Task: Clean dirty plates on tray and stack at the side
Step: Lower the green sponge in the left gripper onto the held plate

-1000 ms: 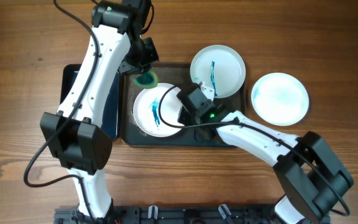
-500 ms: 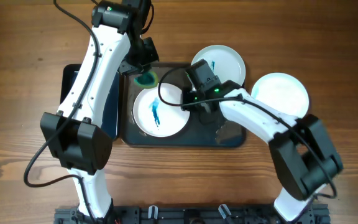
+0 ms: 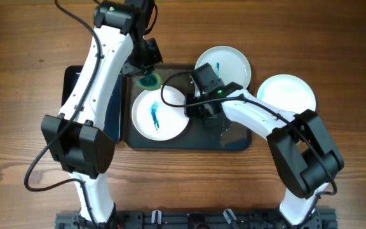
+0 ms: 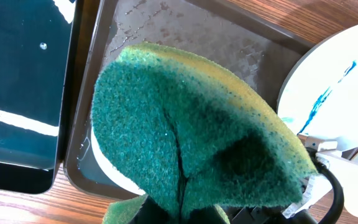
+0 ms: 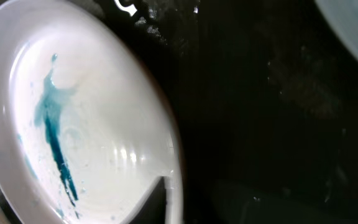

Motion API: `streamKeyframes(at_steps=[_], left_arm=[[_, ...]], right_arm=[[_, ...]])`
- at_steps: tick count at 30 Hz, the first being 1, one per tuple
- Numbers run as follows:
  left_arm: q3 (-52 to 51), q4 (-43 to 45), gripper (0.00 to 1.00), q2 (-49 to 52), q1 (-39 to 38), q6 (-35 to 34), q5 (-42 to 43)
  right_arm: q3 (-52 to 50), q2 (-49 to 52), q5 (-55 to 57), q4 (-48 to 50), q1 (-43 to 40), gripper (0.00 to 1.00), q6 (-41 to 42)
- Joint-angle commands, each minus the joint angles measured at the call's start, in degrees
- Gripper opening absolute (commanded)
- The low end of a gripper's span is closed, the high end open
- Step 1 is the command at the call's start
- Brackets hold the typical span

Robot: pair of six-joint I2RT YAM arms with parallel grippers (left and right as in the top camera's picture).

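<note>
Between tight right gripper (image 3: 190, 107) jaws sits the dirty plate (image 3: 159, 116), likely held steady for wiping; left gripper (image 3: 147, 73) squeezes the sponge (image 4: 191, 143).

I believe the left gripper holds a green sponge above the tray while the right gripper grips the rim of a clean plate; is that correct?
Not quite: the plate is dirty, with a blue-teal streak across its middle, as the right wrist view shows. Otherwise yes: the left gripper holds the green sponge above the tray, and the right gripper grips that plate's rim.
</note>
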Motion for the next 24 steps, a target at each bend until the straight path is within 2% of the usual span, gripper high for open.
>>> streamKeyframes(at_steps=[1,9,16,17,21,24], left_arm=[[-2.78,0.74,0.04,-0.68,0.17,-0.68,-0.94],[-14.10,7.04,0.04,-0.68,0.31,-3.17,0.13],[-17.31,8.98,0.04,-0.68,1.07,-3.37,2.84],[-17.73,9.07,0.04,-0.68,1.07,-3.37,2.69],[-20.46,10.93,0.04,-0.68,1.33,-3.39,2.69],[-22.43,12.44,0.04,-0.68,1.97,-3.41,2.93]], right_arm=[[0.50,0.68,0.17,0.39,-0.20,0.04,1.99],[0.50,1.29,0.68,-0.17,-0.22,0.04,6.05],[0.50,1.29,0.61,-1.20,-0.26,0.05,7.23],[0.50,1.31,0.61,-1.01,-0.31,0.06,7.04],[0.50,1.31,-2.27,1.88,-0.31,0.22,0.39],[0.50,1.31,-3.04,3.26,-0.31,0.24,-2.01]])
